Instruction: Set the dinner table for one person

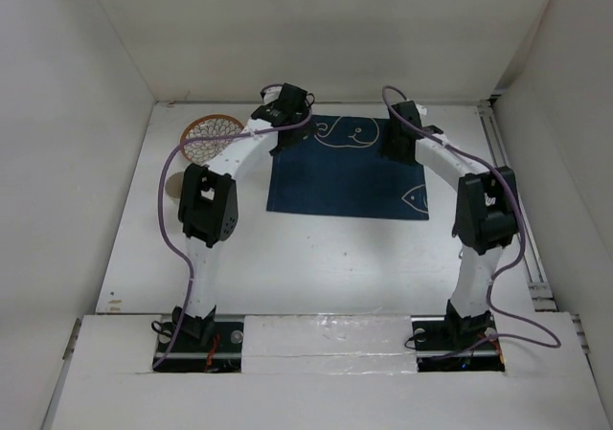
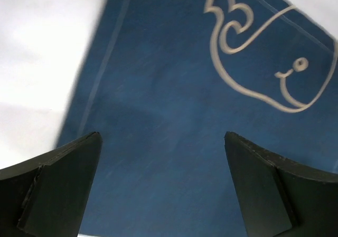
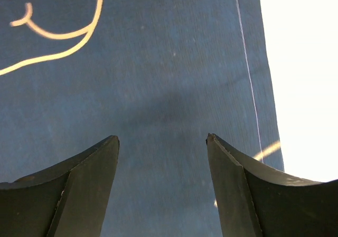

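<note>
A navy blue placemat (image 1: 350, 171) with white whale drawings lies flat on the white dinner table (image 1: 316, 258), in the far middle. My left gripper (image 1: 287, 141) hangs over the mat's far left corner, jaws wide open with only blue cloth (image 2: 163, 142) between the fingers (image 2: 63, 184). My right gripper (image 1: 397, 147) is above the mat's far right part, also open and holding nothing; its wrist view shows cloth (image 3: 163, 100) and the mat's right edge with bare table (image 3: 301, 63) beyond.
A round patterned plate with a brown rim lies at the far left of the table, beside the left arm. A small tan disc (image 1: 173, 188) sits near the left wall. White walls enclose the table on three sides.
</note>
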Controlling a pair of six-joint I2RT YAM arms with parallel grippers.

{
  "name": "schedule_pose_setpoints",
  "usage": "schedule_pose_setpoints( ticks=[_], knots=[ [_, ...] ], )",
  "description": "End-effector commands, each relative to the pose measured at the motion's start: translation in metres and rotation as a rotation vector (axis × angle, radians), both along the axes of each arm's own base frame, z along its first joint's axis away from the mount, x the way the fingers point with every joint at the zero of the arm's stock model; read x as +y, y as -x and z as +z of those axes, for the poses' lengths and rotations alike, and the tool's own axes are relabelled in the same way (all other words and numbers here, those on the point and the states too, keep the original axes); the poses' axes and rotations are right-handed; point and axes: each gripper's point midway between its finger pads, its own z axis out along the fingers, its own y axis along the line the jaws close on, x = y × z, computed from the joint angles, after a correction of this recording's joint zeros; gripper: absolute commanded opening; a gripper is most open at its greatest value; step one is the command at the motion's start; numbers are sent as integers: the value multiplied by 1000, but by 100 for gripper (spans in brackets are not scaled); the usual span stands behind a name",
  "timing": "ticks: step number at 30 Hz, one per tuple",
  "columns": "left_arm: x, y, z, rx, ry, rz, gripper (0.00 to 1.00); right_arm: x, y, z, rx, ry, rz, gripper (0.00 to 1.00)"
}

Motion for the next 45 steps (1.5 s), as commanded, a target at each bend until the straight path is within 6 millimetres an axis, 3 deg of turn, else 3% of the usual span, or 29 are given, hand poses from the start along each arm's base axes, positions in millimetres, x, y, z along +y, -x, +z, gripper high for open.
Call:
schedule_pose_setpoints(
  ticks=[1, 2, 7, 8, 14, 15, 17, 19, 20, 25, 28, 35, 45],
  knots=[
    [-21, -20, 0, 3, 47, -54, 100, -18, -5, -8, 93, 21, 18, 73],
    [-22, -23, -23, 45, 28, -53, 100, -18, -10, -13, 119, 20, 40, 74],
    [-20, -20, -55, 129, -8, -31, 100, -18, -15, -28, 203, -1, 88, 74],
    [-14, -12, -71, 165, -29, -16, 100, -19, -15, -32, 213, 6, 95, 74],
    [2, 10, -103, 246, -81, 25, 100, -9, -14, -50, 277, 7, 147, 74],
    [9, 20, -117, 279, -105, 43, 100, -2, -12, -51, 281, -2, 174, 74],
    [15, 26, -110, 270, -109, 47, 100, -3, -9, -58, 317, 3, 173, 74],
    [22, 39, -122, 282, -120, 60, 100, -2, -3, -66, 347, 26, 181, 74],
    [23, 40, -113, 262, -109, 60, 100, -2, -4, -64, 335, 25, 181, 74],
    [41, 58, -114, 281, -135, 88, 100, 2, 6, -63, 339, 19, 195, 76],
    [42, 57, -103, 238, -122, 93, 100, 1, 13, -64, 338, 45, 193, 76],
    [50, 50, -103, 238, -121, 94, 100, 6, 27, -64, 330, 47, 189, 76],
    [50, 51, -98, 235, -120, 94, 100, 2, 17, -63, 305, 24, 180, 76]
  ],
)
